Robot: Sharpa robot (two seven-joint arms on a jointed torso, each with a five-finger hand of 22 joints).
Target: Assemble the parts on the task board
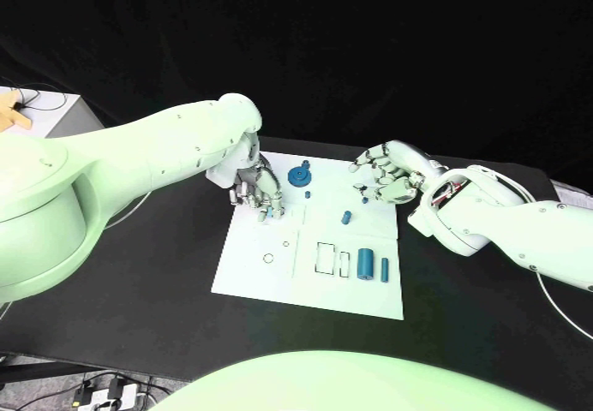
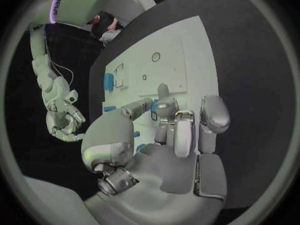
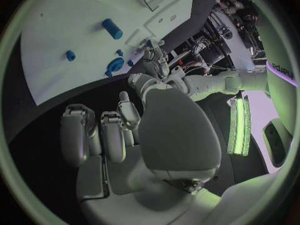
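Blue gear (image 1: pixel 299 177) beside left hand (image 1: pixel 256 190)

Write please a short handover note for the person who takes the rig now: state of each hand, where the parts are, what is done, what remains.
Left hand: over the left far part of the task board, fingers pointing down; whether it holds anything cannot be told.
Right hand: at the board's far right edge, fingers curled, nothing seen in it.
Parts: blue gear at the far end; small blue piece mid-board; large cylinder and thin pin lying near the right edge.
Done: cannot be judged.
Left: the cylinder and pin lie loose, still to be placed.
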